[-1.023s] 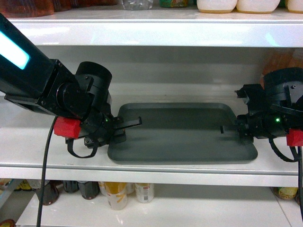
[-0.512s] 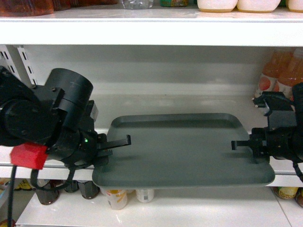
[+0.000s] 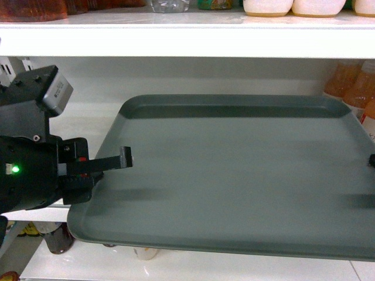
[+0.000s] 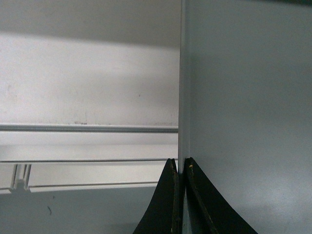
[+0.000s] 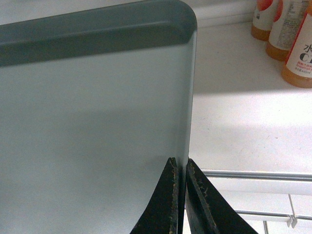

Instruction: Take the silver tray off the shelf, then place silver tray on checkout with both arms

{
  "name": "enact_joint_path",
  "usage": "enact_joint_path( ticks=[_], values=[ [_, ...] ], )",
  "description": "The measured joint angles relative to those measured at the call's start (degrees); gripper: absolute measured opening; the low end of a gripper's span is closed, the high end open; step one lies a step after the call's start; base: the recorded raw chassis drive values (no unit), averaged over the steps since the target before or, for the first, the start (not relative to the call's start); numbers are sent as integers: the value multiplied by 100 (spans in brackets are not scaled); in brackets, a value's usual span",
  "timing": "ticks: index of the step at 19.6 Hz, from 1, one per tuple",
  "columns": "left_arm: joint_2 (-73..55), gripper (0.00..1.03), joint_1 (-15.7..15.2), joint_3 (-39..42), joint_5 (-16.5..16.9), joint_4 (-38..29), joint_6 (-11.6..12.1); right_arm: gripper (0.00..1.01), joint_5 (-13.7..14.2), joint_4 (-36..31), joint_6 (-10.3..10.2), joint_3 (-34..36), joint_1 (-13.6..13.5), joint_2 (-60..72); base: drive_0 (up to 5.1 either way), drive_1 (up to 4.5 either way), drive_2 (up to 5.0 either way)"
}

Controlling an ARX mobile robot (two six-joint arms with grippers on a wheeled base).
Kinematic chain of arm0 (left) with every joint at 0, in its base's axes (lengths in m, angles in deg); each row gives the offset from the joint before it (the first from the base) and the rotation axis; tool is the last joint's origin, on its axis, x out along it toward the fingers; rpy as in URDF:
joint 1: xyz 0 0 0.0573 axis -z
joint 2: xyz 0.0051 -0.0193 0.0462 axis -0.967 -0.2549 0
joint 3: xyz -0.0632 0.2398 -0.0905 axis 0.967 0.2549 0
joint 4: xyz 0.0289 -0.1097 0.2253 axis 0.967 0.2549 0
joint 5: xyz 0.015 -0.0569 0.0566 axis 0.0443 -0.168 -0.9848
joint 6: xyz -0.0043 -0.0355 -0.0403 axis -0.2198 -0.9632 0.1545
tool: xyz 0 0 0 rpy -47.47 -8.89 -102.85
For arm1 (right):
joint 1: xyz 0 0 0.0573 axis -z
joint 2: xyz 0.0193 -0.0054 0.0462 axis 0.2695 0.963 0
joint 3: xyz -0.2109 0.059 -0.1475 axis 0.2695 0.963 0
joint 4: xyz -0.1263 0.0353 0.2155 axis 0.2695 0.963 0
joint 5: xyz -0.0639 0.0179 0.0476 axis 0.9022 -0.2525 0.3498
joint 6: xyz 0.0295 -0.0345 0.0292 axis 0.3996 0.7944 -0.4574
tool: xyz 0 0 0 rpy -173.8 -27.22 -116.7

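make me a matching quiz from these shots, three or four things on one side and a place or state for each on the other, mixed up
Things:
1. silver tray
2. left end effector
3. orange drink bottles
4. green light

Places or states:
A. standing on the white shelf board beyond the tray's far corner
B. glowing on the black arm body at the left of the head view
C. clamped at both side rims, filling most of the head view
D. shut on the tray's left rim

Pairs: 1-C, 2-D, 3-A, 4-B
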Motion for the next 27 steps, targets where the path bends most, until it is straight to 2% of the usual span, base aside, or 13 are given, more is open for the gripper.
enact_joint_path(
  ticks=[2,8,27],
  values=[
    [15,3,0,-17,-9,-68,68,3,0,-46,-33,-24,0,-28,0,0,0],
    [-57,3,0,-15,-11,-46,79,3,-2,-11,-37,-22,0,7,3,-39,45],
    [-46,3,0,-22,-28,-61,85,3,-17,-46,-48,-26,0,7,12,-414,438]
  ],
)
